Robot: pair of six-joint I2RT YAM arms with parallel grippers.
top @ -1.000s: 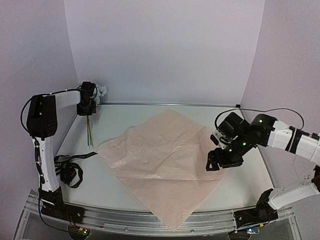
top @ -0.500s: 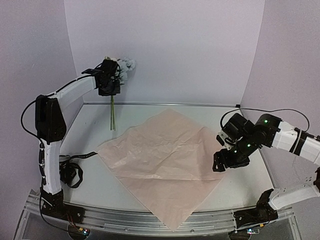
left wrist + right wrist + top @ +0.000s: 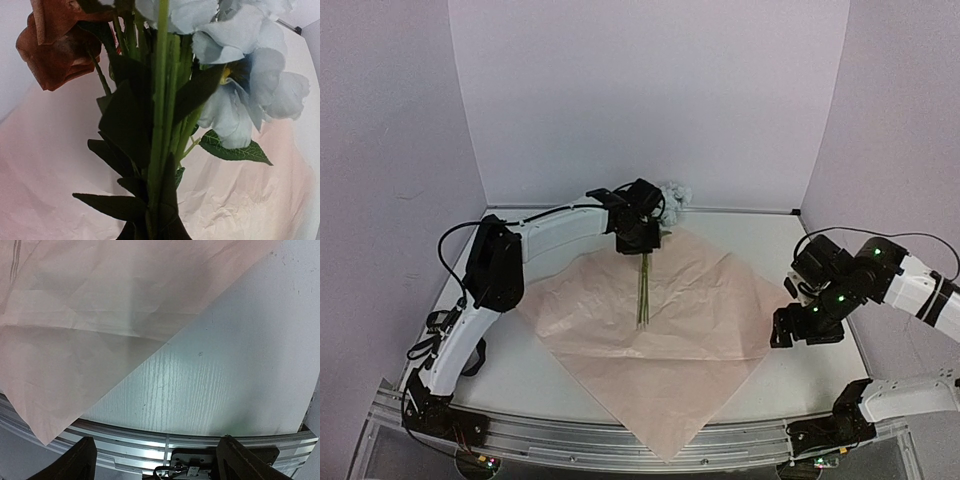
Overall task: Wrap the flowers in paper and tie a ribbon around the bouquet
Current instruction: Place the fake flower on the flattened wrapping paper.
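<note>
The flowers (image 3: 643, 290) hang upright over the far half of the paper (image 3: 650, 360), their thin green stems pointing down onto the sheet and their heads tilted toward the back wall. The left gripper (image 3: 640, 238) is pinched tight on the stems just below the heads. From the left wrist, the bunch (image 3: 160, 115) fills the view: a pale blue bloom (image 3: 250, 85) with soft, ruffled petals on the right, a crumpled orange-brown bloom (image 3: 55, 50) at upper left, and dark green pointed leaves (image 3: 235, 150) fanning off the straight stalks. The paper is a large pale pink sheet, creased and lying flat like a diamond on the white table (image 3: 800, 375) — its near corner reaches the aluminium rail (image 3: 150, 440). The right gripper (image 3: 798, 332) hovers just off the sheet's right corner, its fingers (image 3: 82, 460) spread wide with nothing between them.
</note>
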